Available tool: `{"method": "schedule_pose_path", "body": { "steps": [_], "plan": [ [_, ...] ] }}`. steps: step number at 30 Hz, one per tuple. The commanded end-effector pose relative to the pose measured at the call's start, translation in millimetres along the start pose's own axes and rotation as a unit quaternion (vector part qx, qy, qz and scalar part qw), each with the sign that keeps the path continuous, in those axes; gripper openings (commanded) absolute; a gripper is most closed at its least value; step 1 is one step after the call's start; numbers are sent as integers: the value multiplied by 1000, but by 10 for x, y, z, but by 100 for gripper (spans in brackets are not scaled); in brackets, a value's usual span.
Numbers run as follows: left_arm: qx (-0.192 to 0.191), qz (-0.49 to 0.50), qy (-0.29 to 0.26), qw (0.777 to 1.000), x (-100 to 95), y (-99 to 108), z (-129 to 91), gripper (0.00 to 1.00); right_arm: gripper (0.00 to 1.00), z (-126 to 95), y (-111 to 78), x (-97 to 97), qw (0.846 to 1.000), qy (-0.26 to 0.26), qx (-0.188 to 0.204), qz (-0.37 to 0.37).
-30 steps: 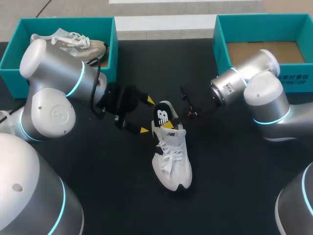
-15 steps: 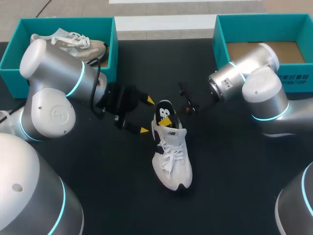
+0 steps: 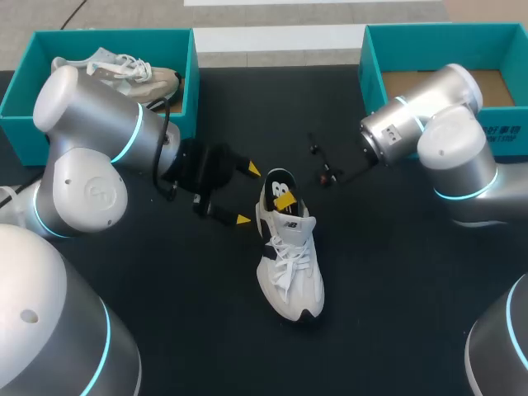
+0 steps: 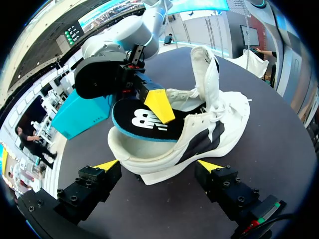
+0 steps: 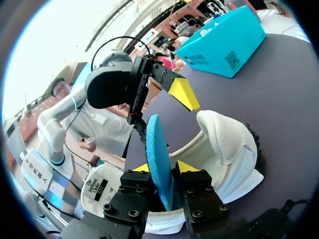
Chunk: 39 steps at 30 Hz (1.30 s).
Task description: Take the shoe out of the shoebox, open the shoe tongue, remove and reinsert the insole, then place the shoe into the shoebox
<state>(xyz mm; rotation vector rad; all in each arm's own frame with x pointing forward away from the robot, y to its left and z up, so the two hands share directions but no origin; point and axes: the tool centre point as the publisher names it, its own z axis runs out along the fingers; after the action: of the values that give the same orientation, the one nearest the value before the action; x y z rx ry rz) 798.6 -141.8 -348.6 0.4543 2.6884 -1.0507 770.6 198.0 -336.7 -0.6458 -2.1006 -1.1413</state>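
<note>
White shoe [image 3: 290, 260] sits on its sole on the black table [image 3: 165, 322], mid-table, toe toward the robot and heel toward the two teal boxes. It is outside both. Insole [image 3: 278, 190], black top with a white logo, stands partly out of the heel opening, tilted up. Right gripper [image 5: 164, 168] is part open around the insole. The right wrist view shows the yellow tips on either side of the blue-edged sheet, with a gap. The head view cannot give this, as only one yellow tip shows there, against the insole's black face. Left gripper [image 3: 246, 194] is spread wide and holds nothing. The head view puts its two tips just beside the heel, on the left arm's side, with dark table between them and the shoe. The left wrist view adds that the heel lies ahead of and between those spread fingers. It also shows the insole's black top above the heel cup, with the tongue raised behind it. Only the head view takes in both boxes. Left shoebox [image 3: 107, 36] holds a second pale shoe [image 3: 124, 68]. Right shoebox [image 3: 373, 74] shows a brown cardboard floor, partly covered by the right arm.
</note>
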Motion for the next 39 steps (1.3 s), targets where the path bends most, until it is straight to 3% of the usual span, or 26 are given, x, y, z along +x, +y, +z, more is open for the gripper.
{"method": "schedule_pose_path", "body": {
  "steps": [1,4,7,14,22,26,32,34,39],
  "plan": [
    [-2,0,0,1000,3,-5,8,100,23,-46,48,46,1000,-11,3,-4],
    [-2,0,0,1000,3,-5,8,100,19,-55,113,26,1000,-12,6,-10],
    [-2,0,0,1000,3,-5,8,100,0,-50,154,8,1000,-9,10,-16],
    [-2,0,0,1000,3,-5,8,100,0,-4,169,-92,1000,3,22,-19],
    [-2,0,0,1000,3,-5,8,100,0,118,-85,-67,998,15,58,27],
    [-2,0,0,1000,3,-5,8,100,0,161,-211,-38,997,21,54,41],
    [-2,0,0,1000,3,-5,8,100,0,149,-177,-50,998,14,54,40],
    [-2,0,0,1000,3,-5,8,100,12,120,-125,-41,998,10,54,35],
    [-2,0,0,1000,3,-5,8,100,18,32,-17,33,998,0,52,19]
  ]
}}
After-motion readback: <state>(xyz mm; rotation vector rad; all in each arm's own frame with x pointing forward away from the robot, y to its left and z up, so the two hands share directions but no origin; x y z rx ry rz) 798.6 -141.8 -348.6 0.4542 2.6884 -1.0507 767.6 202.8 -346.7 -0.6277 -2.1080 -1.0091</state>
